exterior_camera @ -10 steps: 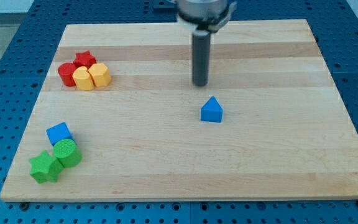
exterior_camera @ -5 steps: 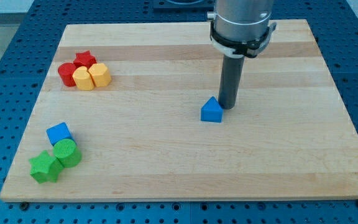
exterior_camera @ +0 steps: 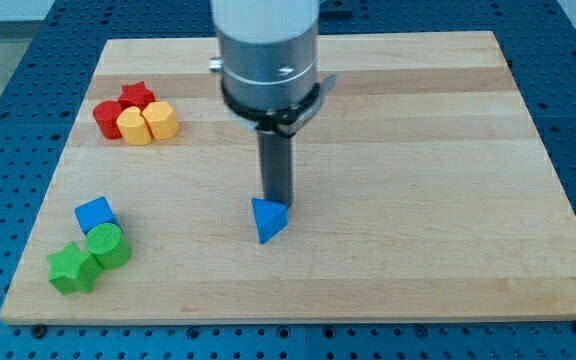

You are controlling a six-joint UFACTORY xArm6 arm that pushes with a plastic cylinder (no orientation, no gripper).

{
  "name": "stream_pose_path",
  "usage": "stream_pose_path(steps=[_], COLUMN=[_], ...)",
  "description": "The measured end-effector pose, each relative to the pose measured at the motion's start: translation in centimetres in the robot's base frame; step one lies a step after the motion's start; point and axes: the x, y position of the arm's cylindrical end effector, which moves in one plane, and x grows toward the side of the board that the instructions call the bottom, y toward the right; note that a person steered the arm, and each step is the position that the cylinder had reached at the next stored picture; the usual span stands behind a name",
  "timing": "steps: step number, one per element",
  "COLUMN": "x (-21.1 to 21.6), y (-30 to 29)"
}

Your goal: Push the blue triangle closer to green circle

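The blue triangle (exterior_camera: 268, 220) lies on the wooden board (exterior_camera: 418, 250), a little below its middle. My tip (exterior_camera: 277, 204) touches the triangle's upper right side. The green circle (exterior_camera: 108, 245) stands near the board's lower left corner, far to the left of the triangle.
A blue cube (exterior_camera: 95, 215) sits just above the green circle, and a green star (exterior_camera: 72, 269) just below-left of it. At the upper left, a red star (exterior_camera: 137, 95), a red circle (exterior_camera: 107, 118), and two yellow blocks (exterior_camera: 147, 123) form a cluster.
My tip moved down and left, and the blue triangle slid with it from right of centre towards the lower left, turning as it went. The other blocks have not moved.
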Motion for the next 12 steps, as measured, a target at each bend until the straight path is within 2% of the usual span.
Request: stream_pose_path(steps=[2,5,12], x=[2.3,3.0,5.1], y=[-2.1,3.8,-5.1])
